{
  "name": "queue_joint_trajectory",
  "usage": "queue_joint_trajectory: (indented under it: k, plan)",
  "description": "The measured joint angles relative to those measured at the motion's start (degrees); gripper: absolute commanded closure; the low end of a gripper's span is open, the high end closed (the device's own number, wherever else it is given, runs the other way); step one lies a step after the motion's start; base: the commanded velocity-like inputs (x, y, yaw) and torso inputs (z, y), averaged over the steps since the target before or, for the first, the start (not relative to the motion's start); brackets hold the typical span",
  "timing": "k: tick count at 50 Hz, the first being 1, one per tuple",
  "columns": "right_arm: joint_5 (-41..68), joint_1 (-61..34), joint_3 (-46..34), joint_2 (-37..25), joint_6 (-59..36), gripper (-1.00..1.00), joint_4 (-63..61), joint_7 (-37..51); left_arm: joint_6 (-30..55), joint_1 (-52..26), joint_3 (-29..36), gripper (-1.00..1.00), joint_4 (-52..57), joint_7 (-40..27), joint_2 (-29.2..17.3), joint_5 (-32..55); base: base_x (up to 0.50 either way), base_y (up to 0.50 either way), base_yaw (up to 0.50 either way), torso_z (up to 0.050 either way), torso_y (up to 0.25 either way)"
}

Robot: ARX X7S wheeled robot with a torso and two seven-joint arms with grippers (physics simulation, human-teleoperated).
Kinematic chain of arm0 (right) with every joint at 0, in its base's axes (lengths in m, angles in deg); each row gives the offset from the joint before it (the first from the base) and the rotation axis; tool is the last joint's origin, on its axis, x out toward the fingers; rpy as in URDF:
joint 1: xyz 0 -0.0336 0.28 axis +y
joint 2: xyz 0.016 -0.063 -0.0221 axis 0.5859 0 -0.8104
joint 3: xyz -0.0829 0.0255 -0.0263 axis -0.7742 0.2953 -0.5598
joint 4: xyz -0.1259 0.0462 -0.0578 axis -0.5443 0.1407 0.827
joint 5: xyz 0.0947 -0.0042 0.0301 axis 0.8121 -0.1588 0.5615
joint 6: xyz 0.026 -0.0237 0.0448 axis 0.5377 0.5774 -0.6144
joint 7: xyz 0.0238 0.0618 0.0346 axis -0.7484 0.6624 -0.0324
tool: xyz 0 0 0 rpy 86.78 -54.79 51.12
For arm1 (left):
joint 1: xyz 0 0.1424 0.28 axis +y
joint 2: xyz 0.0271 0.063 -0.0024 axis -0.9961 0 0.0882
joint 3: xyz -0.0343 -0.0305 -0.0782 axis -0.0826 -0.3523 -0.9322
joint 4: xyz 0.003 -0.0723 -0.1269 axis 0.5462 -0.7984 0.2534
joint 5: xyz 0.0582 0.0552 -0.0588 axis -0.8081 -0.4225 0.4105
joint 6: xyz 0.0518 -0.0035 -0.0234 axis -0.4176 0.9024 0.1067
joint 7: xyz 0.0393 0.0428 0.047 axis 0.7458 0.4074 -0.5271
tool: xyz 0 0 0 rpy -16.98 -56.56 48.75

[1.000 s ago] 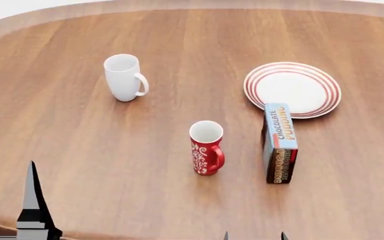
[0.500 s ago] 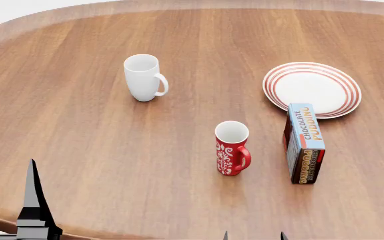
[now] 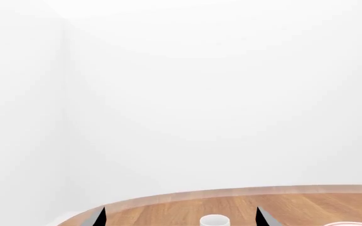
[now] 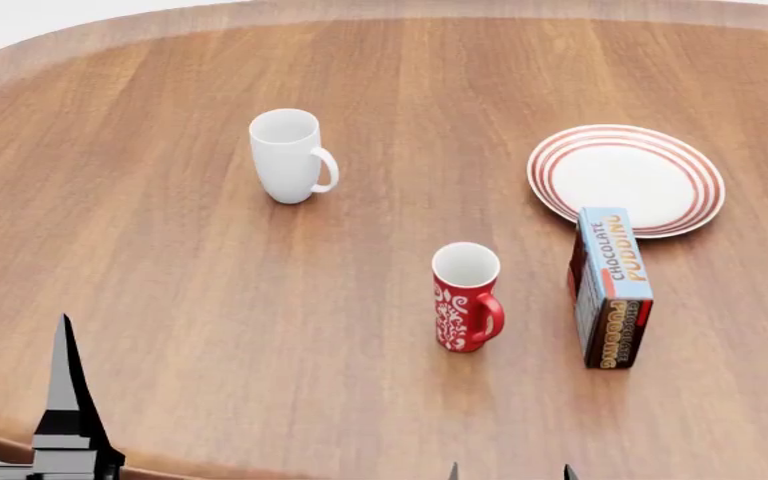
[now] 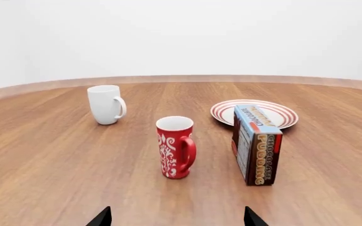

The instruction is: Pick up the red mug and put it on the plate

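Left wrist view: we see mostly blank white wall, with the far edge of the wooden table [image 3: 244, 202] low in frame. The rim of a white mug [image 3: 214, 220] just shows between the two dark fingertips of the left gripper [image 3: 179, 217]. Its jaws stand well apart and hold nothing.

Head view: the red mug [image 4: 467, 297] stands upright near the table's middle, handle toward the chocolate pudding box [image 4: 611, 287], which stands just beside it on end. The plate [image 4: 626, 179] lies beyond the box, the box's far end at or over its near rim. The plate is bare. Only the fingertips of the right gripper [image 4: 510, 472] peek in at the bottom edge.

Right wrist view: the red mug sits straight ahead of the right gripper, whose jaws stand apart, empty, wider than the mug body. We judge the mug rigid, glazed and so slippery, moderately heavy, breakable if dropped, and tall enough to tip. Best hold: across the body at mid-height, clear of the loop handle, with care not to nudge the box.
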Motion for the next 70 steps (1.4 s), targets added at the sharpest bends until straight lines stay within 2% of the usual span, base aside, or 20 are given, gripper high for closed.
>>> queue_joint_trajectory:
  k: [70]
  plan:
    - [1.7,-0.2,-1.3,-1.2,1.2,-1.00,0.1,1.3,0.8,-1.1,1.1,-1.00,0.5,-1.6,-1.6,0.9,0.11,0.00,0.00,0.000,0.000]
